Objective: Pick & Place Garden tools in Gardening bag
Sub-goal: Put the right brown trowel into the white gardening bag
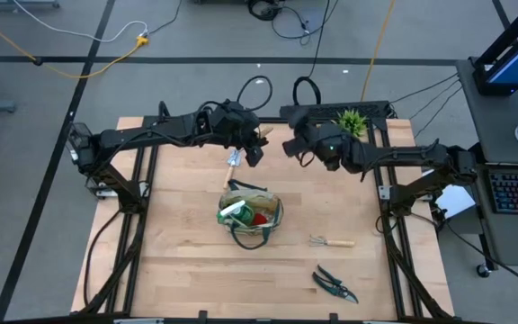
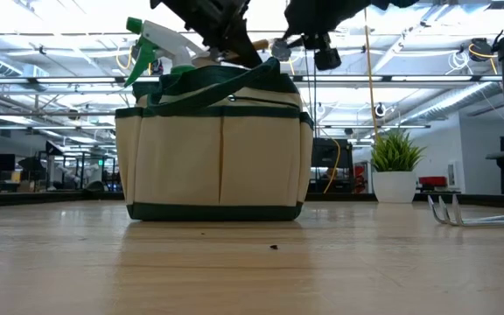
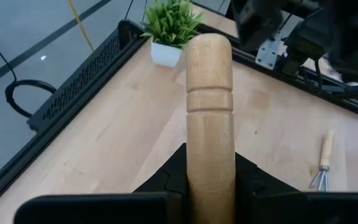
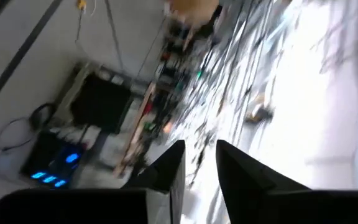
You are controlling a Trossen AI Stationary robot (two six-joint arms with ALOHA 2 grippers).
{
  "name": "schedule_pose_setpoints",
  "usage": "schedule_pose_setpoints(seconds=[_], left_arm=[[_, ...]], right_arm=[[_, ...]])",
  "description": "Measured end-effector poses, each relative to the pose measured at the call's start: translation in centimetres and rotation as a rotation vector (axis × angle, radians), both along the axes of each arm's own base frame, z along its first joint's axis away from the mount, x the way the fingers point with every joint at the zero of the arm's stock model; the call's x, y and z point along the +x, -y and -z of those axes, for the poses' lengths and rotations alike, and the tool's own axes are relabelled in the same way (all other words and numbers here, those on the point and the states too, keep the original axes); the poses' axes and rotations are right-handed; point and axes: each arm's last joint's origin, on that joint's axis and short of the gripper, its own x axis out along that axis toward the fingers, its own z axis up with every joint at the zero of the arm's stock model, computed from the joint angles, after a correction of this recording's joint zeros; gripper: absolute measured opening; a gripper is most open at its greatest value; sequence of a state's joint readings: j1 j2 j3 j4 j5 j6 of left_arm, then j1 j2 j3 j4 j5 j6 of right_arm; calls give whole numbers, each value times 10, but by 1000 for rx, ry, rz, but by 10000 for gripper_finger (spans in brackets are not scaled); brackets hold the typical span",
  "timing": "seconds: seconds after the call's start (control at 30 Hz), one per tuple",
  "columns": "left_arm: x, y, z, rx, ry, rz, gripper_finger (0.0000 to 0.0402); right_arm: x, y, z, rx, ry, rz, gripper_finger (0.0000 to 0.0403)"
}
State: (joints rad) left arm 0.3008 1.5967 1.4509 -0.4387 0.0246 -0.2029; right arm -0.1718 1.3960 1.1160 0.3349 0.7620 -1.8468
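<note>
My left gripper (image 1: 252, 144) hangs above the table, just beyond the gardening bag (image 1: 250, 214), and is shut on a wooden-handled garden tool (image 3: 209, 106). The metal head (image 1: 233, 160) of another tool, a trowel lying on the table, shows on the gripper's near side. My right gripper (image 1: 291, 145) faces it from the right, fingers (image 4: 173, 163) slightly apart with nothing between them. The khaki bag (image 2: 217, 149) stands on its base and holds a green-and-white spray bottle (image 2: 157, 42) and a red item (image 1: 261, 218). A small rake (image 1: 331, 241) and dark pruning shears (image 1: 334, 283) lie flat on the table. My left gripper pinches the tool's wooden handle (image 3: 209, 171) between its two fingers. The handle lies along the fingers, and its rounded free end (image 3: 209, 46) sticks out ahead of them toward the right gripper. The tool is lifted clear of the table and the bag.
A small potted plant (image 1: 352, 121) stands at the table's far edge, right of centre, beside a black perforated rail (image 3: 73, 93). The rake (image 2: 471, 214) and shears lie right of the bag toward the near edge. Bare wood stretches left of the bag.
</note>
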Motion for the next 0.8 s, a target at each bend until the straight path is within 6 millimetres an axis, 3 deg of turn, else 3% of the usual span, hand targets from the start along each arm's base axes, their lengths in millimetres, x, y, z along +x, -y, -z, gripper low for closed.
schedule_pose_setpoints(seconds=[0.17, 0.5, 0.63, 0.8], left_arm=[[2, -1, -3, 34, 27, 15, 53], [3, -16, -14, 115, 134, 0, 53], [4, -21, -22, 148, 214, 23, 53], [6, -22, -30, 177, 293, 61, 53]], right_arm=[[-9, 17, -3, 94, 152, 109, 80], [-50, 32, -38, 341, 727, 160, 80], [-65, 25, -47, 524, 910, 63, 80], [-76, 18, -53, 941, 1093, -194, 80]])
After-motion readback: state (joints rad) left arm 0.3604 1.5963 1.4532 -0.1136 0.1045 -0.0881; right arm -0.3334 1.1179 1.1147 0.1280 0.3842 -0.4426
